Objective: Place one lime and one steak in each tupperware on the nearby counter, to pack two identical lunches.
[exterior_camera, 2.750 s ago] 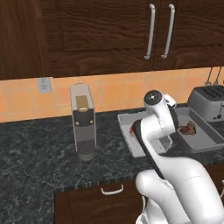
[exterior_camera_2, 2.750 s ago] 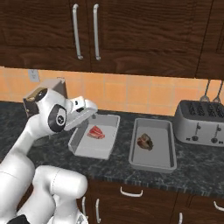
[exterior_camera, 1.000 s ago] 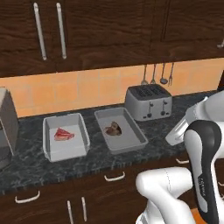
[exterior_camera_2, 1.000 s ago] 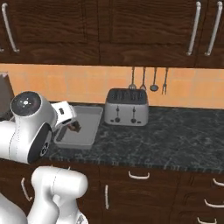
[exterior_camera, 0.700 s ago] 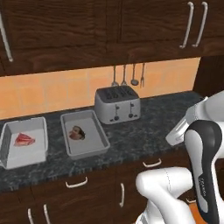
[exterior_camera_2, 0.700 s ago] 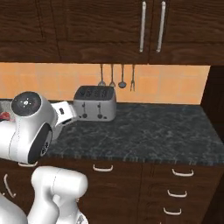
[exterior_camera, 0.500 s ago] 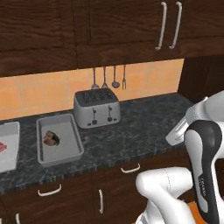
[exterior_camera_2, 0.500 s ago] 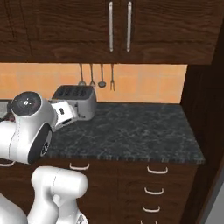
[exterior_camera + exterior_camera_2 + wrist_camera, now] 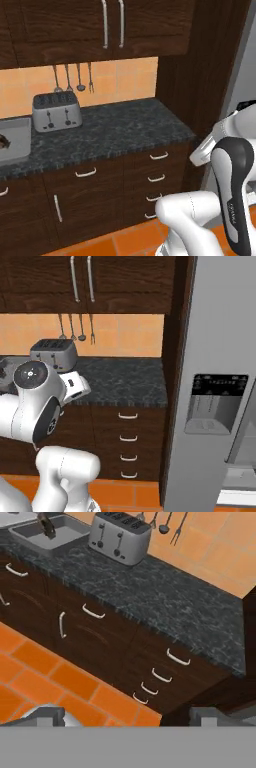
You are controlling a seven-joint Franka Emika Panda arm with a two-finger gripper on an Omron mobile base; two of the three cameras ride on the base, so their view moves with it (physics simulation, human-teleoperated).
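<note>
Tupperware (image 9: 11, 142) lies left of the toaster (image 9: 56, 111) on the counter (image 9: 120, 131); the gripper (image 9: 130, 719), spread and empty, should stay tucked while travelling.

Stone, wood and brushed metal

We saw the counter (image 9: 125, 127) as speckled matt stone over dark wooden cabinets (image 9: 100, 195), beside a brushed-metal toaster (image 9: 56, 111).
</note>
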